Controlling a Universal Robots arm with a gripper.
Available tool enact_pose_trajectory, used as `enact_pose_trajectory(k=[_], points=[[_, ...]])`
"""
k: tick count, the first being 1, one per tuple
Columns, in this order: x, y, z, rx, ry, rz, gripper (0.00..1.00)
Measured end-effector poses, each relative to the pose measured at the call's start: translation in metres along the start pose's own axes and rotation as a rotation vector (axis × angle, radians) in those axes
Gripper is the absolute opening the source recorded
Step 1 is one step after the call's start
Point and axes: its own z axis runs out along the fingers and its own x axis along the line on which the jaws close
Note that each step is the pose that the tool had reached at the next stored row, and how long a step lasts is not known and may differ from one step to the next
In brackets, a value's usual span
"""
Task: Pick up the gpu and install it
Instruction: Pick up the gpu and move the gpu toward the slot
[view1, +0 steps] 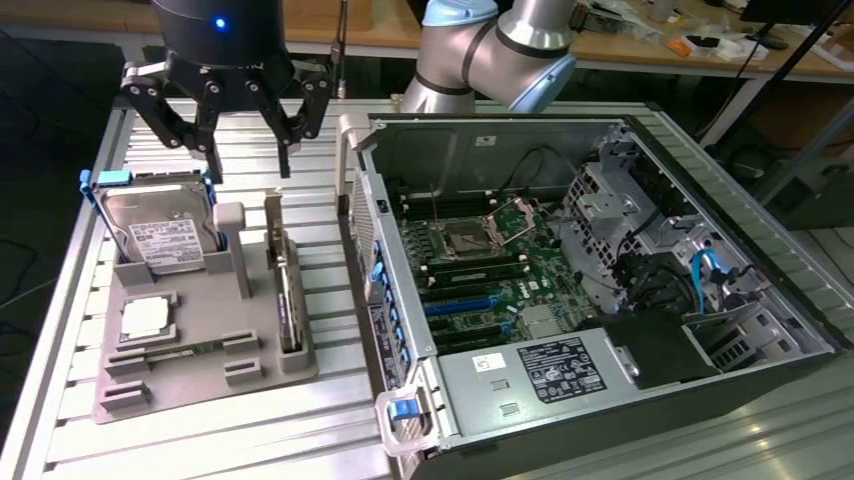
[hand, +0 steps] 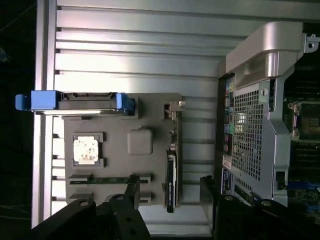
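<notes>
The gpu (view1: 287, 300) is a thin dark card standing on edge in a slot along the side of the grey holder tray (view1: 200, 375) nearest the computer case. My gripper (view1: 247, 165) hangs open above the gpu side of the tray, holding nothing. In the wrist view the gpu (hand: 171, 165) runs as a slim dark strip, and the gripper (hand: 170, 192) straddles one end of it from above, one finger on each side. The open computer case (view1: 601, 250) lies on the exterior view's right with its motherboard exposed.
The tray also carries a silver hard drive (view1: 154, 235) in a blue frame, a processor chip (view1: 144, 318) and a narrow green memory stick (hand: 105, 180). The case's perforated rear panel (hand: 252, 130) rises close beside the gpu. The slatted aluminium table (view1: 227, 430) lies underneath.
</notes>
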Motion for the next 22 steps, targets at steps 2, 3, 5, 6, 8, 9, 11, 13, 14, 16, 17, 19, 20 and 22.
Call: enact_pose_trajectory(k=[2,3,5,6,8,9,11,13,14,16,17,19,20,22], points=[[0.000,-0.0015,0.0009,0.0001,0.0007,-0.003,0.60],[0.000,-0.0026,0.0016,0.0001,0.0005,-0.004,0.60],[0.000,-0.0040,0.0027,0.0000,0.0004,-0.005,0.60],[0.000,-0.0047,0.0034,0.0001,0.0006,-0.006,0.60],[0.000,-0.0062,0.0054,0.0002,0.0010,-0.008,0.60],[0.000,-0.0069,0.0072,0.0001,0.0018,-0.009,0.60],[0.000,-0.0082,0.0116,0.0000,0.0035,-0.010,0.60],[0.000,-0.0094,0.0153,-0.0002,0.0046,-0.011,0.60],[0.000,-0.0101,0.0169,-0.0002,0.0052,-0.011,0.60],[0.000,-0.0116,0.0208,-0.0003,0.0062,-0.012,0.60],[0.000,-0.0124,0.0225,-0.0004,0.0066,-0.012,0.60],[0.000,-0.0140,0.0260,-0.0004,0.0078,-0.013,0.60],[0.000,-0.0149,0.0278,-0.0004,0.0084,-0.014,0.60],[0.000,-0.0169,0.0314,-0.0005,0.0095,-0.014,0.60]])
